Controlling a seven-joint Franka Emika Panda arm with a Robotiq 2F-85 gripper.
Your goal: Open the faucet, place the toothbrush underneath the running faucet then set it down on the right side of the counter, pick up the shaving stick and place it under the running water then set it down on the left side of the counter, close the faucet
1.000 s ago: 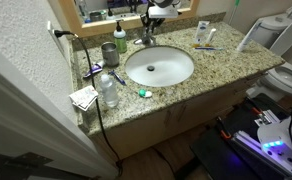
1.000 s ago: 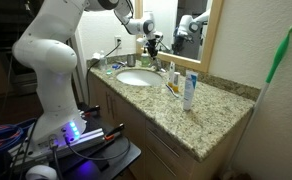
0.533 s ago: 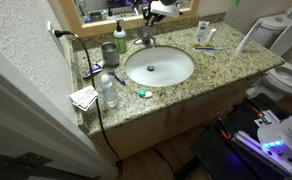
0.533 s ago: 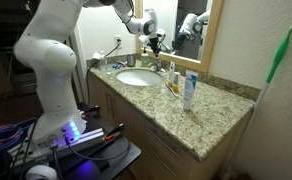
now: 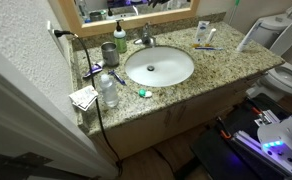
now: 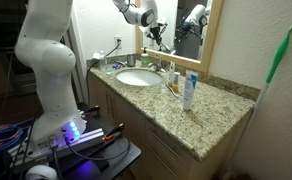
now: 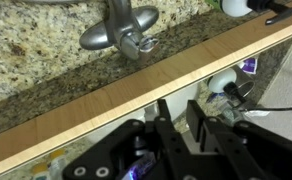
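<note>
I read the hand [image 7: 181,106] as partly open and empty, hanging clear above the faucet [image 7: 121,30]. The faucet stands on the table [image 5: 218,62] at the back rim of the basin [image 5: 159,66].

A clear bottle [image 5: 108,90] stands beside a folded paper [image 5: 84,97]; a cup [image 5: 108,52] stands near a pump bottle [image 5: 120,38].

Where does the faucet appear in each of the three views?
Exterior view: faucet top centre, behind the basin.
Exterior view: faucet just right of centre, below the mirror.
Wrist view: faucet top centre, seen from above.
Shared landmark: the speckled counter around it.
</note>
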